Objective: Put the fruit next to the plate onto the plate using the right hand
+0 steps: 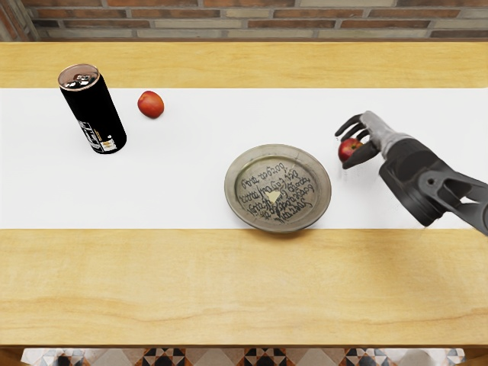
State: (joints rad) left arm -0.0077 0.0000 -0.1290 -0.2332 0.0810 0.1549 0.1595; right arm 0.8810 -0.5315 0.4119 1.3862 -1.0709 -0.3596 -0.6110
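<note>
My right hand (366,136) has its fingers curled around a small red apple (349,149), just beyond the right rim of the plate (233,183) and not over it. The plate is round, grey and lies flat, with dark scrawled writing across its well.

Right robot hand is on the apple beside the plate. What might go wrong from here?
1. The right robot hand wraps only partly round the apple, so the apple may slip during the carry.
2. The plate looks shallow and the apple is round, so if it is released near the rim it may roll off.
</note>
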